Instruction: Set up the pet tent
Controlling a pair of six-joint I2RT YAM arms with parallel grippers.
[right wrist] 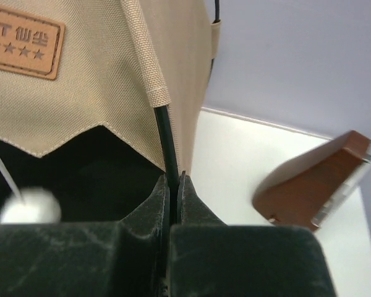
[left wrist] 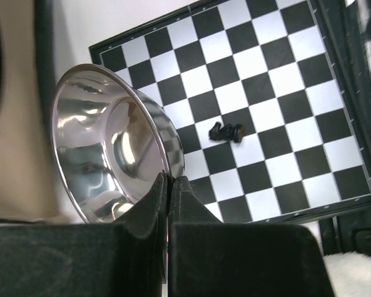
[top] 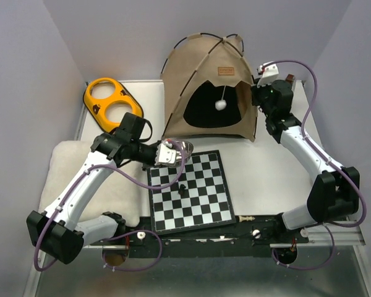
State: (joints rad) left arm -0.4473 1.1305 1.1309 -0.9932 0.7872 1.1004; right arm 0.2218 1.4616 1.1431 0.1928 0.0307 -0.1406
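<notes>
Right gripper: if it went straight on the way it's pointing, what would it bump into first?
The pet tent. The right gripper is shut on the tent's thin black pole, and the tan fabric sits just past its fingertips, so it would most likely push straight into that front panel.

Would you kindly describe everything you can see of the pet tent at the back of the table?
The pet tent stands at the table's far edge: a tan canvas dome with black lining, two thin black poles crossing at its top, a brown label above the arched opening, and a white pom-pom hanging in it. The right gripper is shut on the pole at its front right corner.
</notes>
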